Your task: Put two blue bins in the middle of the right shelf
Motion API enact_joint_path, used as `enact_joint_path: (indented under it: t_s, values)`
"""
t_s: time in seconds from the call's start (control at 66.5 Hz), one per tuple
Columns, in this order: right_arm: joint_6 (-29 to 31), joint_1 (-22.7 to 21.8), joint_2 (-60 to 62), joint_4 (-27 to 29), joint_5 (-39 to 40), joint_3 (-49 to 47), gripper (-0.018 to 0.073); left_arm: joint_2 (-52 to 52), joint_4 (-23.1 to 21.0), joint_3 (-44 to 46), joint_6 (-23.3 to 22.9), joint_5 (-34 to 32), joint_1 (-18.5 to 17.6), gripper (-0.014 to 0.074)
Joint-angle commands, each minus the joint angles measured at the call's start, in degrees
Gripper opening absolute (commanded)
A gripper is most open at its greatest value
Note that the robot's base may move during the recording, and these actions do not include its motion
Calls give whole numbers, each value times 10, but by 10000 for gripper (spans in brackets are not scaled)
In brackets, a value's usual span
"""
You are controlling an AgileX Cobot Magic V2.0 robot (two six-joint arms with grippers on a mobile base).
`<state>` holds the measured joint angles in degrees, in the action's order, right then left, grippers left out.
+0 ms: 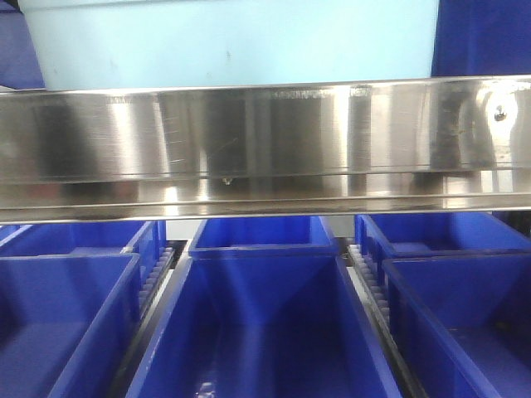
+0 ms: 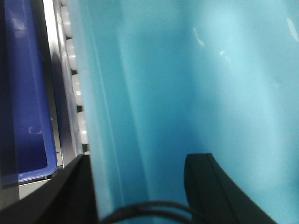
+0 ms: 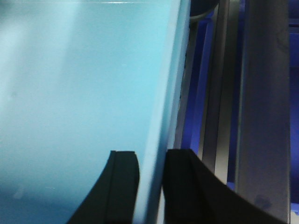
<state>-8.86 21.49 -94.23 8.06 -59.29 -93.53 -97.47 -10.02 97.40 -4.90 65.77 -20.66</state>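
**Seating the pale blue bin (image 1: 232, 41) squarely on its shelf**

At the bottom of the left wrist view, the left gripper (image 2: 140, 161) looks released. Its jaws stand wide astride the bin's wall, one outside beside the white rollers (image 2: 74, 70), the other well inside, and neither is pinching.

In the front view the bin fills the upper part of the frame, above and behind the steel shelf rail (image 1: 265, 141). Dark blue bins (image 1: 257, 323) stand in the row along the bottom.

At bottom centre of the right wrist view, the right gripper (image 3: 152, 156) is clenched on the bin's rim, with a finger tight against each face.

Only one side seems truly held, so I judge the left jaws should close on the wall before any lift or push. After that, both arms should travel together to keep the bin level and clear of the rail. A one-sided pull could skew the bin against the rollers.
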Motion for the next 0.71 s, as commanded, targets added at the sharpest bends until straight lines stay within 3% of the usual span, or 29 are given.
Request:
enact_joint_path:
  t_s: [0.0,0.331,0.691]
  values:
    - [1,-1,-4,12,11,6,-154,2,-48,-2,15,6,-3,-111]
    - [1,-1,14,12,34,-3,-154,25,-57,29,15,-8,-3,-111]
    - [1,-1,24,12,44,-133,-154,34,-64,182,15,4,-3,-111]
